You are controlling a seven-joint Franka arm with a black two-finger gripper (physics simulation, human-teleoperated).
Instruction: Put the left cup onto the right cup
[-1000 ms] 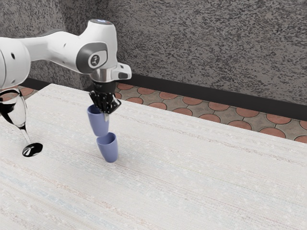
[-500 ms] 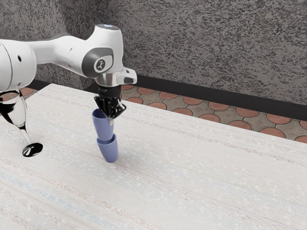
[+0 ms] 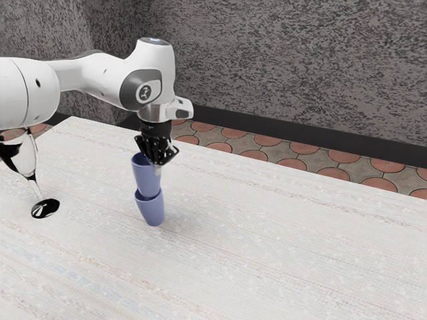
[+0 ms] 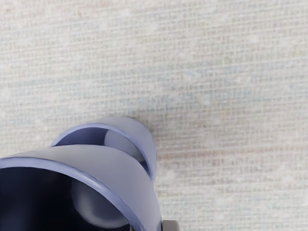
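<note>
Two plain blue-violet cups, both tapering toward the base. The gripper pinches the left cup by its rim at 3 o'clock. That cup leans toward 11 o'clock, base apparently seated in the right cup, which stands on the table.

A rough grey stucco wall with black baseboard meets terracotta floor tiles behind a pale woven-textured table.

White, rounded arm with a grey round cap bearing a white mark, above the black gripper.
</note>
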